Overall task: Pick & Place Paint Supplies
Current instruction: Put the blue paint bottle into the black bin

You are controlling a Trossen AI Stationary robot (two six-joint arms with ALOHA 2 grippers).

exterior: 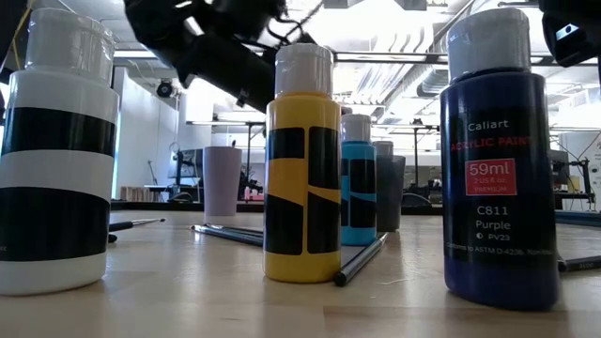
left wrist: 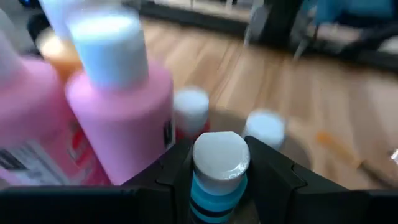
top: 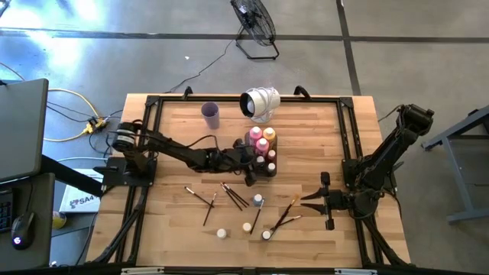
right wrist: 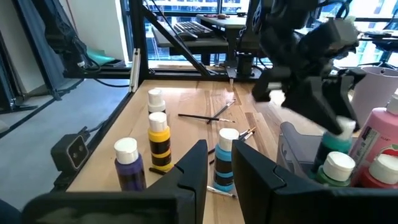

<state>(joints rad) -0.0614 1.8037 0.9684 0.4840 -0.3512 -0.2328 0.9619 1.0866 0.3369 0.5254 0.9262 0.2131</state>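
A clear grey tray (top: 272,163) at mid-table holds pink (left wrist: 121,118) and orange (top: 269,135) paint bottles and small white-capped ones (left wrist: 189,109). My left gripper (top: 252,174) reaches in from the left and is shut on a small teal-blue bottle (left wrist: 217,186) at the tray's near end. On the near half of the table lie paintbrushes (top: 233,195) and stand loose bottles: blue (right wrist: 225,158), yellow (right wrist: 158,146), purple (right wrist: 129,163). My right gripper (right wrist: 219,171) hovers nearly shut at the right, well short of the blue bottle. My left gripper pinches the teal-blue bottle by its white cap (left wrist: 214,194), one finger on either side. The fingers come from the table's left, slanting a little downward. The bottle stands upright over the tray (right wrist: 336,144); another bottle's cap hides its foot.
A lilac cup (top: 211,114) and a white round object (top: 260,103) stand near the far edge. More brushes (top: 283,218) and small bottles (top: 221,233) are scattered at the near middle. A black frame (top: 153,103) rims the wooden table.
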